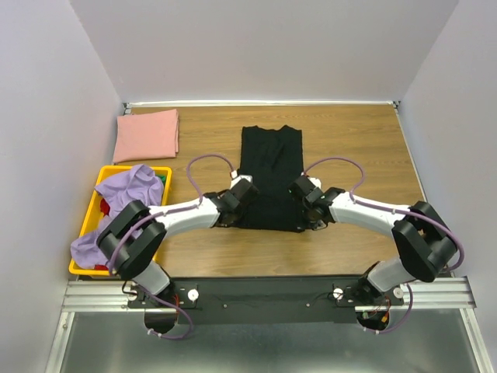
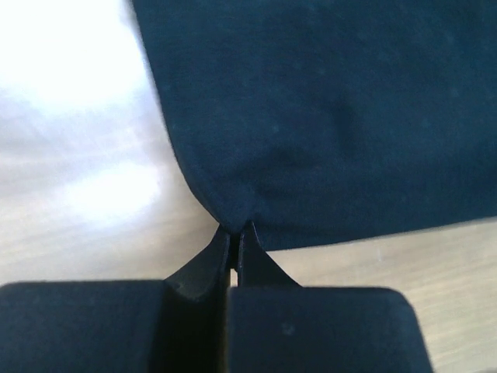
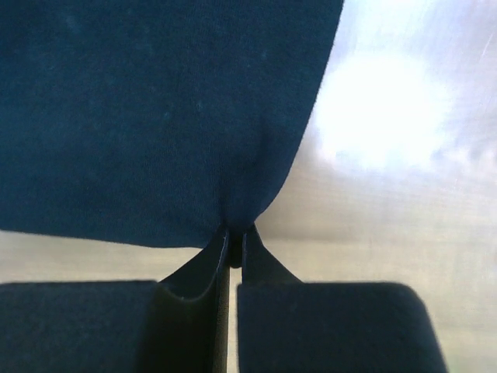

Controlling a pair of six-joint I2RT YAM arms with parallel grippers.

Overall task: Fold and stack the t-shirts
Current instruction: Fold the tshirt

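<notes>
1. Count: at least five shirts, one crate [image 1: 109, 169], two tools.
2. Black shirt [image 1: 269, 175]: lies flat at the centre of the desk [image 1: 349, 140], collar toward the far edge. It forms a long narrow rectangle with no sleeves showing at the sides. The cloth is plain and mostly smooth, with a slight crease in the far half.
3. Pink shirt [image 1: 147, 134]: folded into a flat rectangle at the far left corner.
4. Purple shirt [image 1: 128, 189]: crumpled in the crate at the left edge, spilling over the near rim.
5. Left tool [image 2: 234, 231]: fingers together, clamped on the near left corner of the black shirt.
6. Right tool [image 3: 234, 235]: fingers together, clamped on the near right corner of the black shirt.
7. At both clamps the cloth puckers at the fingertips.
</notes>
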